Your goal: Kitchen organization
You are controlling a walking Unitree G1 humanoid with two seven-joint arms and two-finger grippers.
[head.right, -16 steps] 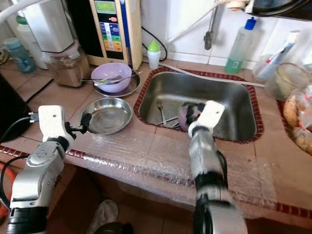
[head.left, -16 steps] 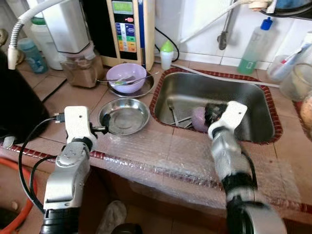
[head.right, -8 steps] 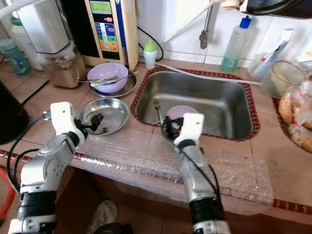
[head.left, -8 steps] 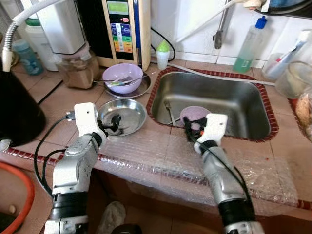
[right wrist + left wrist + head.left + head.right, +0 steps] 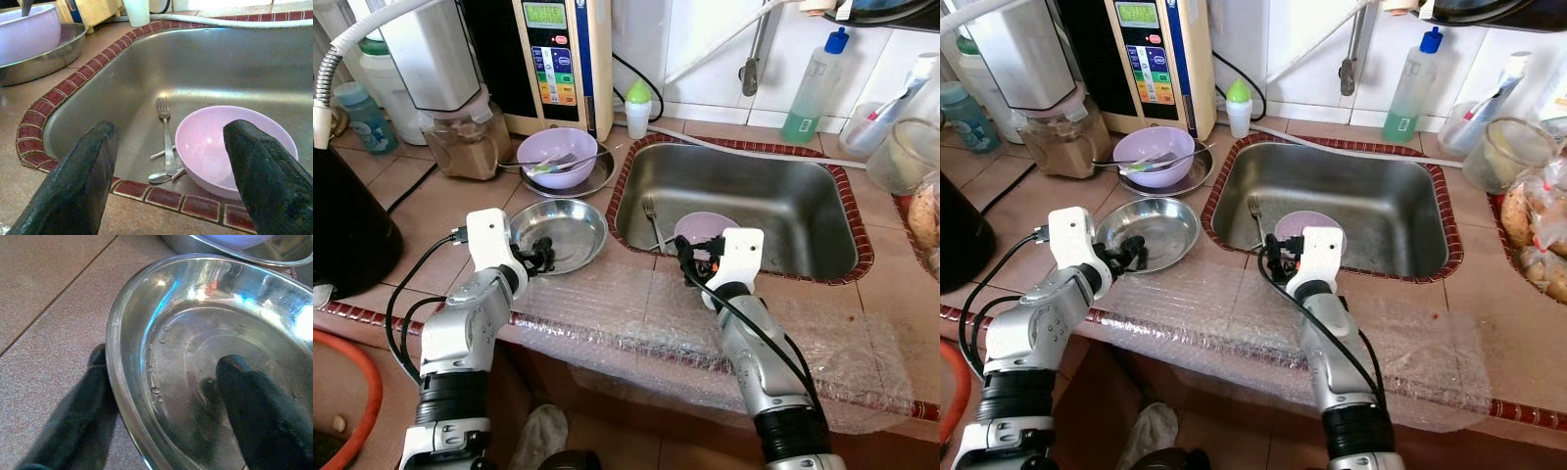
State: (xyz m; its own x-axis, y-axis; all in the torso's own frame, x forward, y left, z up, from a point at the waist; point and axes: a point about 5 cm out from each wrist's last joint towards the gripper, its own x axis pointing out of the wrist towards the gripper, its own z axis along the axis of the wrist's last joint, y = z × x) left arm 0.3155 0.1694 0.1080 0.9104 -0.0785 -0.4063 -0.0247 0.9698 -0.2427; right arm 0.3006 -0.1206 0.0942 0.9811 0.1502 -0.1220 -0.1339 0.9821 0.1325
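Bowl now free of fingers

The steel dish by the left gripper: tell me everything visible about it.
The steel dish is a shallow round pan of shiny metal, empty except for a few water drops, sitting flat on the tiled counter left of the sink. The left gripper straddles its near rim, one finger inside, one outside on the counter.

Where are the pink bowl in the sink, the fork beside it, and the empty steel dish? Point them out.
Pink bowl [image 5: 230, 147], right wrist view, on its inner wall.
Fork [image 5: 166, 134], right wrist view, on its handle.
Steel dish [image 5: 563, 230], left eye view, on its flat bottom.
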